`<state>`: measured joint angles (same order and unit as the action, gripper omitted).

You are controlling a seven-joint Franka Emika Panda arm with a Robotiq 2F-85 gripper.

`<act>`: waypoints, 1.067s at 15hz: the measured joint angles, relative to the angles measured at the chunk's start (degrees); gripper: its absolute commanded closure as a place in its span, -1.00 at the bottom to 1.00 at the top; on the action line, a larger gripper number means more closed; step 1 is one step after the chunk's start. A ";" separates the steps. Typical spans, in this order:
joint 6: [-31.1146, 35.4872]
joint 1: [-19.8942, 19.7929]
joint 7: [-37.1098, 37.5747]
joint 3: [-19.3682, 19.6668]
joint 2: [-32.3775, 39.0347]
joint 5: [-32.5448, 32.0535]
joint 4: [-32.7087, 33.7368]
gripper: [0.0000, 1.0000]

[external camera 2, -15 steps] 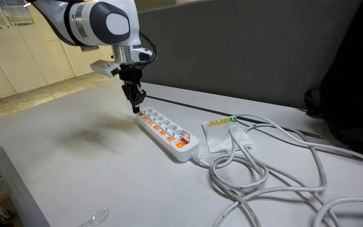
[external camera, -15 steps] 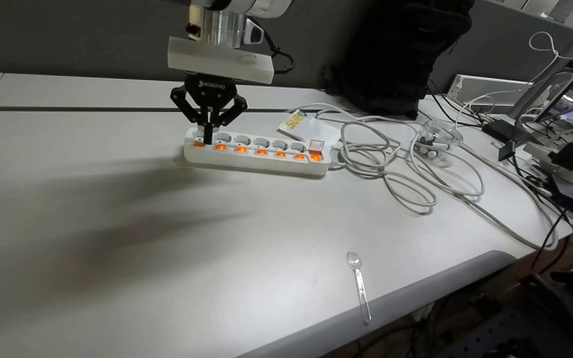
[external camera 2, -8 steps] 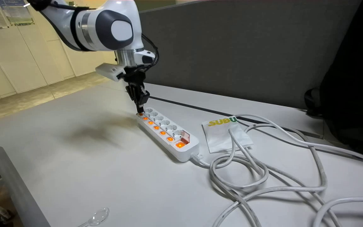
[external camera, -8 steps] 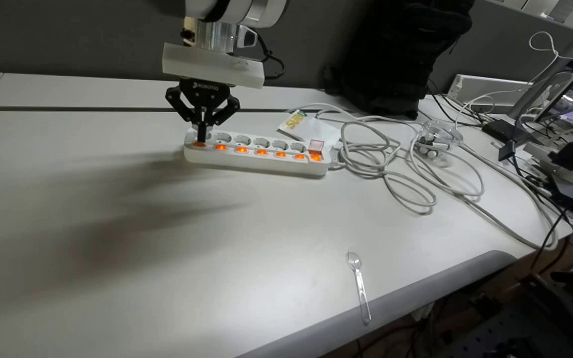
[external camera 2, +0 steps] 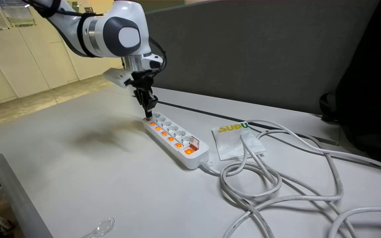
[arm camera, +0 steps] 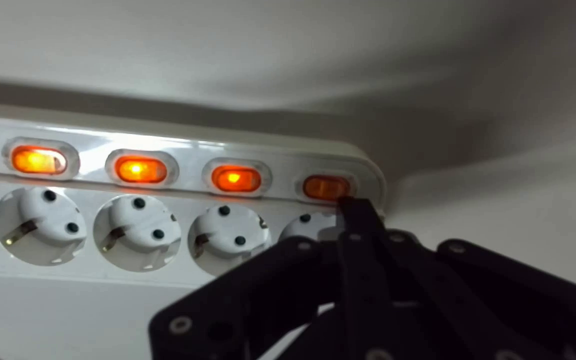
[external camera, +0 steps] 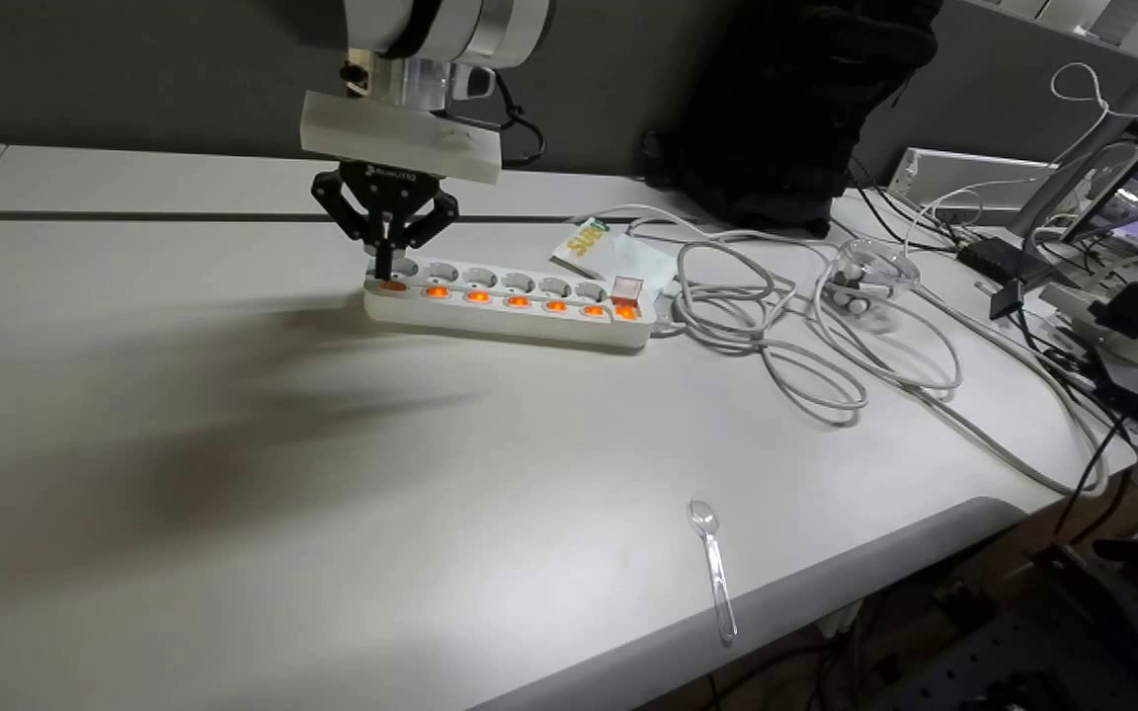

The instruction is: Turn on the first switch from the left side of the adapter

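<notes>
The adapter (external camera: 510, 321) is a long white power strip lying on the table; it also shows in an exterior view (external camera 2: 197, 161) and the wrist view (arm camera: 283, 145). The first switch (external camera: 394, 286) is at the end away from the cord and shows in an exterior view (external camera 2: 148, 119). In the wrist view this switch (arm camera: 324, 187) is dull orange, while its neighbours glow. My gripper (external camera: 383, 275) is shut and empty, pointing down at that end. In the wrist view its fingertips (arm camera: 355, 201) overlap the switch's outer corner; I cannot tell if they touch it.
Tangled pale cables (external camera: 757, 316) and a white paper packet (external camera: 618, 259) lie beyond the cord end. A black backpack (external camera: 796, 109) stands against the dark partition (external camera 2: 260, 56). A clear plastic spoon (external camera: 714, 568) lies near the table's front edge.
My gripper has come down onto the adapter's end, moving from beside the first switch to its outer end. The adapter has shifted very slightly the same way. The fingers have stayed shut.
</notes>
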<state>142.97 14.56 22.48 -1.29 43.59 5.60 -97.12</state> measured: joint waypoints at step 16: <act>-0.17 3.04 2.31 1.74 -0.22 -0.30 -0.05 1.00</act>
<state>142.80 17.60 24.79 0.45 43.36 5.30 -97.17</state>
